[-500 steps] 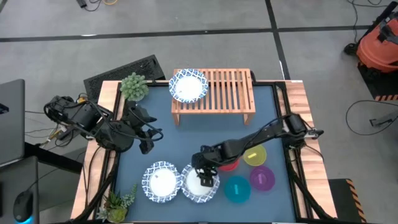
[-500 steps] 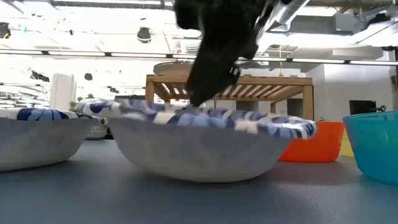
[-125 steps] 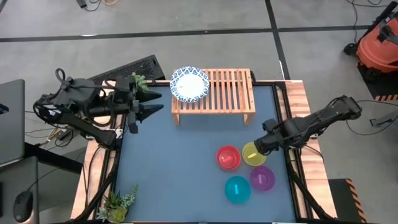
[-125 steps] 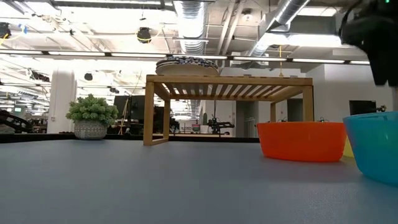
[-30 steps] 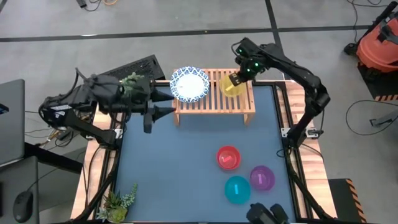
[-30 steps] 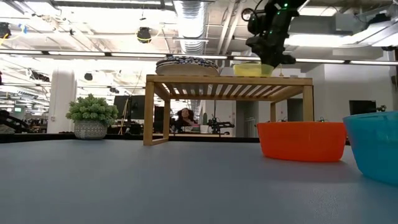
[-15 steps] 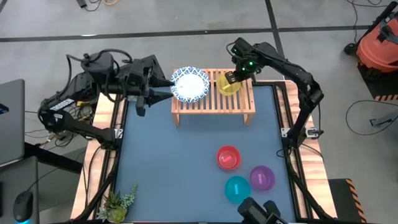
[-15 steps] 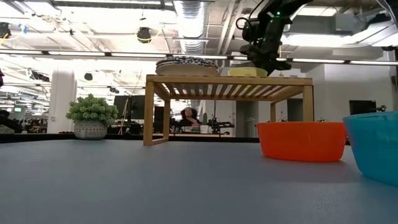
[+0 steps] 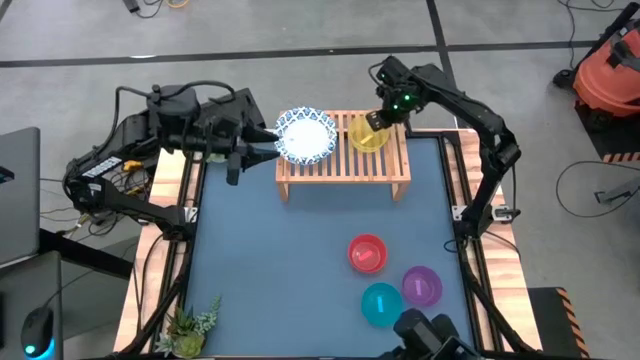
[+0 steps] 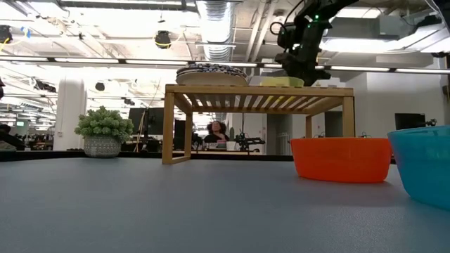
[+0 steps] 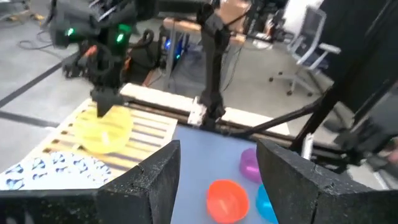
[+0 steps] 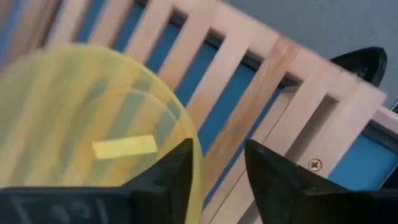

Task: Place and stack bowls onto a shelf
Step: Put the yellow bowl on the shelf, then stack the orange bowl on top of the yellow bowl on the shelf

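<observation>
Progress looks about halfway: patterned stack (image 9: 305,137) and yellow bowl (image 9: 367,134) sit on the shelf (image 9: 390,160). Right gripper (image 9: 378,118), fingers apart, straddles its rim; left gripper (image 9: 262,143) spread. Red (image 9: 367,252), purple (image 9: 421,285), teal (image 9: 381,302) wait at 5 o'clock.

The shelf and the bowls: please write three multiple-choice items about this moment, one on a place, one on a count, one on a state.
1. Where is the yellow bowl?
A. on the slatted top of the shelf
B. on the blue tabletop beside the red bowl
C. inside the teal bowl

2. How many plain coloured bowls stand on the tabletop?
A. one
B. three
C. four

3. How is the right gripper placed?
A. waiting low beside the tabletop, away from any bowl
B. holding the purple bowl above the table
C. at the yellow bowl's rim, one finger inside and one outside

Answers: 1 A, since the high view shows it on the slats beside the patterned white bowl. 2 B, since the red bowl, purple bowl and teal bowl remain there. 3 C, since the right wrist view shows the rim between its fingers.
</observation>
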`<control>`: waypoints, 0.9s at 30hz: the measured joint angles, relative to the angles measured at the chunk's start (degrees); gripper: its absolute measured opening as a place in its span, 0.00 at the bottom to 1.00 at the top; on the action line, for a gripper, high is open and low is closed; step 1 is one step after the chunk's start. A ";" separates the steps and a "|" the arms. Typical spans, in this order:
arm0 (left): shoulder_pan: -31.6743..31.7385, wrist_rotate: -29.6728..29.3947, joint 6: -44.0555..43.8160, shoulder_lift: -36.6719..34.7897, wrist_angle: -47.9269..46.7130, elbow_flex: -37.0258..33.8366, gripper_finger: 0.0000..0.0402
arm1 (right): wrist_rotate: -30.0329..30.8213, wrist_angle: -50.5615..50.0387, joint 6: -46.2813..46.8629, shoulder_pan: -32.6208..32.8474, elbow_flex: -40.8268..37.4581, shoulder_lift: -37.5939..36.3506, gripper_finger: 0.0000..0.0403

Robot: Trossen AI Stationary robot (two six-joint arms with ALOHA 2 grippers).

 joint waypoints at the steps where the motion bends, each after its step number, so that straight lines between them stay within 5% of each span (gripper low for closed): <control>1: -0.02 -0.61 0.28 0.33 -0.41 0.00 0.49 | 0.00 -0.04 0.48 -0.04 0.96 0.00 0.45; 12: 1.62 -0.76 3.25 3.18 3.92 -0.07 0.49 | 0.48 -11.40 2.77 6.18 13.27 -2.51 0.48; 20: 5.11 0.07 7.39 3.31 17.94 -0.07 0.49 | 10.32 -14.13 7.37 25.34 9.88 -9.17 0.48; 27: 5.55 10.94 0.01 3.14 24.99 -0.07 0.49 | 13.96 -11.42 10.73 35.66 2.96 -9.62 0.48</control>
